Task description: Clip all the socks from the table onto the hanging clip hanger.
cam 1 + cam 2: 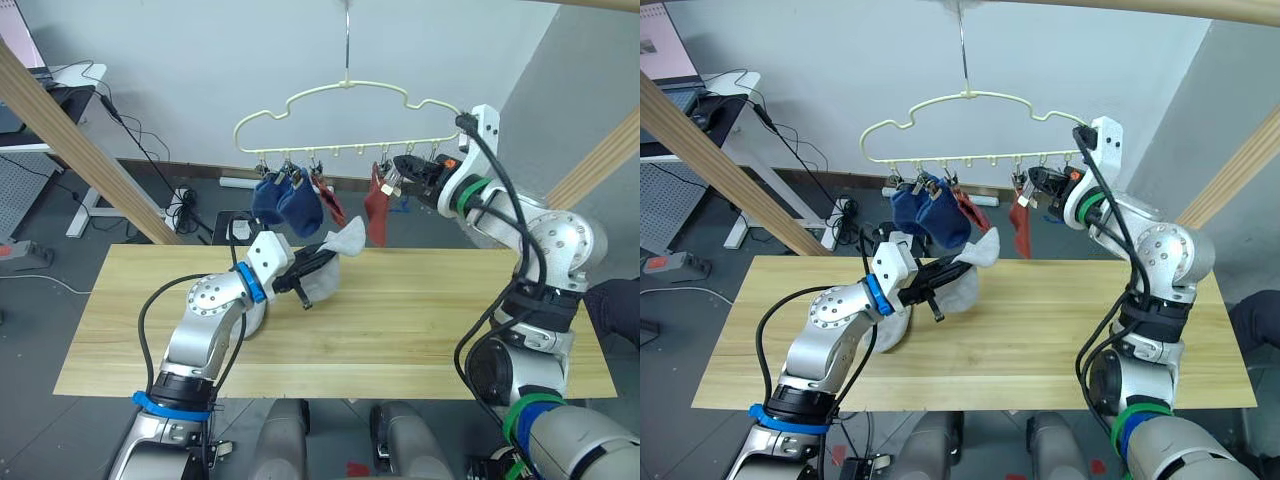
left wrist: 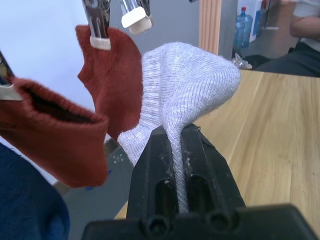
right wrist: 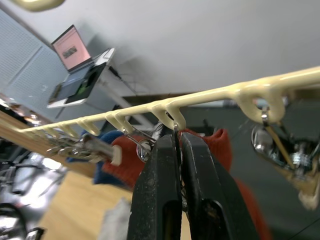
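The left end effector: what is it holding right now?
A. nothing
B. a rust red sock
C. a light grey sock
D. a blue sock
C. The left end effector is shut on a light grey sock, pinched between its two black fingers and lifted above the table, near the clip hanger.
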You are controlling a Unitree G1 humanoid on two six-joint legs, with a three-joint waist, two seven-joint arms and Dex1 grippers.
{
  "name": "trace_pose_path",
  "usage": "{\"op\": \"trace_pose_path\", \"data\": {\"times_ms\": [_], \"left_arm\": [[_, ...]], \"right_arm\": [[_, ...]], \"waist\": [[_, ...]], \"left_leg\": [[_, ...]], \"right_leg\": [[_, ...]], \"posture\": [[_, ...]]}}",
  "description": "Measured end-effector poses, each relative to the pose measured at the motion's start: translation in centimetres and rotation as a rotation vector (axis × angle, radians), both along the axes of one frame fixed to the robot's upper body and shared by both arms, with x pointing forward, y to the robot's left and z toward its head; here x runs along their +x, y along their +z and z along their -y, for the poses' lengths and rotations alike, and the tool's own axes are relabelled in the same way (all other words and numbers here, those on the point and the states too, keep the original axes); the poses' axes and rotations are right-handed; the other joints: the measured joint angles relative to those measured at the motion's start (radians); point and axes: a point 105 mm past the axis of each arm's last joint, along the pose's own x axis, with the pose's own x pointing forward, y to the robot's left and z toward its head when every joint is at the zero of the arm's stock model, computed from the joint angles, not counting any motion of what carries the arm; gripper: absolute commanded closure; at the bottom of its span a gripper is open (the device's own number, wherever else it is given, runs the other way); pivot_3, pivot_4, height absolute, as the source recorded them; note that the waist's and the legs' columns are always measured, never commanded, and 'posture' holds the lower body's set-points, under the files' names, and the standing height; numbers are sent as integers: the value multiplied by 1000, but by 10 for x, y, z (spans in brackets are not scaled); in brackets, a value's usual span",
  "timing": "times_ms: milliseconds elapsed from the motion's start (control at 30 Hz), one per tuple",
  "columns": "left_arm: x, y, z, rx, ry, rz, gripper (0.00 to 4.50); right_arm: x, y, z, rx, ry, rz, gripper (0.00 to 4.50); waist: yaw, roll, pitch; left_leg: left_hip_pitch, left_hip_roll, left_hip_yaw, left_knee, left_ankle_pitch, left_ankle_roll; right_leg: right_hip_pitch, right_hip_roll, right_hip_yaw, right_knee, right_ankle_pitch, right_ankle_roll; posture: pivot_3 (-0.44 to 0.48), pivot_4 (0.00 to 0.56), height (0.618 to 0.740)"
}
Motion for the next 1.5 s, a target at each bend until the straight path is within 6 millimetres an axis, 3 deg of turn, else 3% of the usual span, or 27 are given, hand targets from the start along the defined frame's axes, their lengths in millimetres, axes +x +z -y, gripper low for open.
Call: {"op": "trace_pose_path", "data": {"times_ms": [167,367,933,1500], "left_arm": [[7,14,13,-61,18,26,4487],[7,13,22,-69,9,17,4487],[4,5,19,-55,-8,-24,4487],[18,29,37,-110,-13,40,4487]], "right_arm": [[-9,0,-8,73,74,-107,4500],[-13,-1,-13,109,82,-144,4500],[-12,3,-12,139,49,-151,4500],[-13,2,-16,144,66,-153,4500]], "waist": [[-1,0,0],[-7,0,0],[-23,0,0],[-24,0,0]], "left_leg": [[-1,0,0,0,0,0],[-1,0,1,-2,0,0],[-1,0,1,-5,0,0],[0,0,3,-9,1,-1]], "right_leg": [[0,0,0,0,0,0],[-1,0,1,-1,0,0],[-2,0,1,-3,0,0],[-3,0,2,-5,0,0]], "posture": [[37,289,740],[26,289,740],[28,293,740],[32,291,740]]}}
